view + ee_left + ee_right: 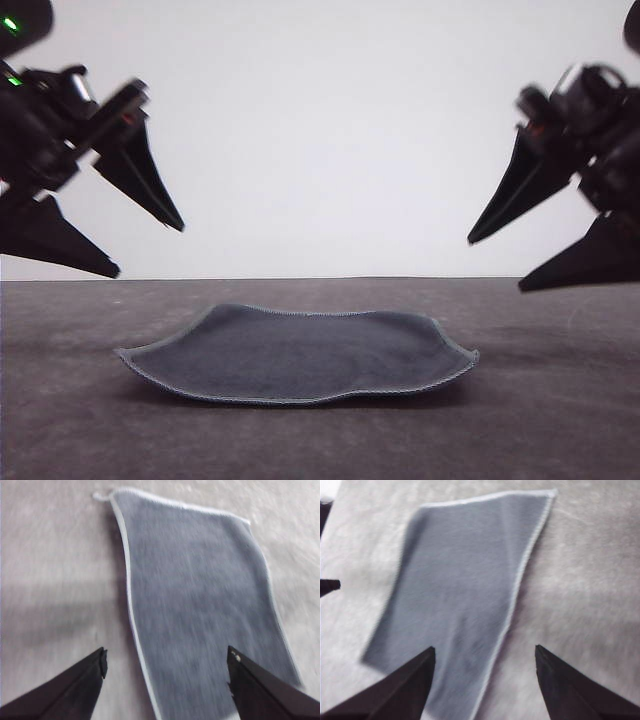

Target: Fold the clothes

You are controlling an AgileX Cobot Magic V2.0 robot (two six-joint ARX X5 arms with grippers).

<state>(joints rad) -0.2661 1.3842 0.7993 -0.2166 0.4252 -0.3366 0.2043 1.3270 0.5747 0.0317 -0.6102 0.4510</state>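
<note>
Cloth [300,358], grey-blue side up, flat mid-desk [560,420] near front edge; left gripper [150,247] and right gripper [495,265] both above, jaws apart, empty; advice: pinch matching hem corners together, lift evenly.

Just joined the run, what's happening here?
Nothing is gripped at this moment. A grey-blue cloth lies spread out, unfolded, on the grey table. The left gripper and right gripper hang above its left and right edges, fingers spread open and pointing down toward it.
</note>
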